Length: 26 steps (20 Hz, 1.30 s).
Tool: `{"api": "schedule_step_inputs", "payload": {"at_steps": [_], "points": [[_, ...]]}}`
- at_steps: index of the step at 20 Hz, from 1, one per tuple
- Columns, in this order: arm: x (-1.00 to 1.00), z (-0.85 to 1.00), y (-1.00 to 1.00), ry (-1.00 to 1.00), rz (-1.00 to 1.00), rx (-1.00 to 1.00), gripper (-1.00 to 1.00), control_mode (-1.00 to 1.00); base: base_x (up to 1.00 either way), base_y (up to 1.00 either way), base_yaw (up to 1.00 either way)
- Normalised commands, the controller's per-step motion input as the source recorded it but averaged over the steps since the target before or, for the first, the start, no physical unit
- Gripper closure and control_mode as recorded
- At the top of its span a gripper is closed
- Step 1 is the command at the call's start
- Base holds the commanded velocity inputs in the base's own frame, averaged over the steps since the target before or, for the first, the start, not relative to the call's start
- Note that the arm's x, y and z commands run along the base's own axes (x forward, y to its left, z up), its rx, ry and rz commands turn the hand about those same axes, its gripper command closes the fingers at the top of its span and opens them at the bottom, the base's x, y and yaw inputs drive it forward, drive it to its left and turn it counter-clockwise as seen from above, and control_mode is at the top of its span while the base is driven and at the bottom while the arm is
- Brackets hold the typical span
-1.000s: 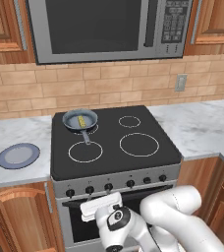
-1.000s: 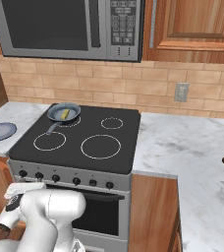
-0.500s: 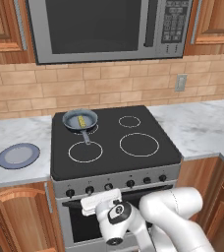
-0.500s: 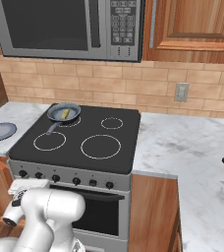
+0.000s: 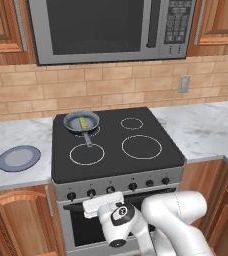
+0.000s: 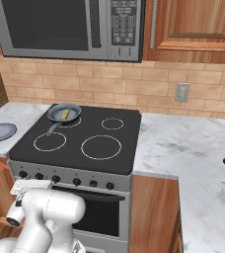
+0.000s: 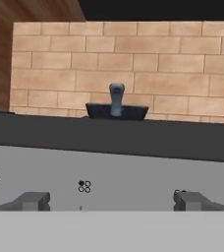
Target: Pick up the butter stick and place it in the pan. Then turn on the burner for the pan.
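I see the butter stick (image 5: pixel 82 121) lying inside the pan (image 5: pixel 81 121), which sits on the rear left burner (image 5: pixel 92 130) of the black cooktop (image 5: pixel 151 162). So, in my judgement, the first part of the task is finished and what remains is to turn on the burner.

The gripper (image 7: pixel 111 201) is low, in front of the grey control panel (image 7: pixel 133 172), and its two fingertips (image 7: pixel 33 201) stand wide apart with nothing between them; the jaws are released. Past the panel, in the hand view, the pan handle (image 7: pixel 116 98) points toward me.

What could go wrong: there are several knobs in a row (image 5: pixel 132 186) and they all look the same. If I take the wrong one, another ring will heat and the pan stays cold. The small burner diagram (image 7: pixel 84 186) on the panel is too small for me to read, so I cannot confirm which knob belongs to the rear left ring. Also, the fingers may close beside a knob and not around it, and then slip when I rotate.

Compared with one second ago, the hand has risen closer to the knob row in the left base view. The pan, the butter and the blue-grey plate (image 5: pixel 19 157) have not moved.
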Motion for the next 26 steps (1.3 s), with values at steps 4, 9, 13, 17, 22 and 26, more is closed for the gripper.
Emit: {"api": "schedule_step_inputs", "payload": {"at_steps": [4, 9, 13, 17, 22, 26], "points": [[0.0, -0.17, 0.0, 0.0, 0.0, 0.04, -1.0, -1.0, 0.0, 0.0, 0.0], [0.0, -0.12, 0.04, 0.0, 0.0, 0.01, -1.0, -1.0, 0.0, 0.0, 0.0], [0.06, -0.05, 0.09, 0.0, 0.0, 0.01, -1.0, -1.0, 0.0, 0.0, 0.0], [0.09, 0.0, 0.07, 0.0, 0.0, 0.01, -1.0, -1.0, 0.0, 0.0, 0.0], [0.08, -0.04, 0.04, 0.0, 0.0, 0.02, -1.0, -1.0, 0.0, 0.0, 0.0], [0.07, -0.04, 0.0, 0.0, 0.0, 0.02, -1.0, -1.0, 0.0, 0.0, 0.0]]}}
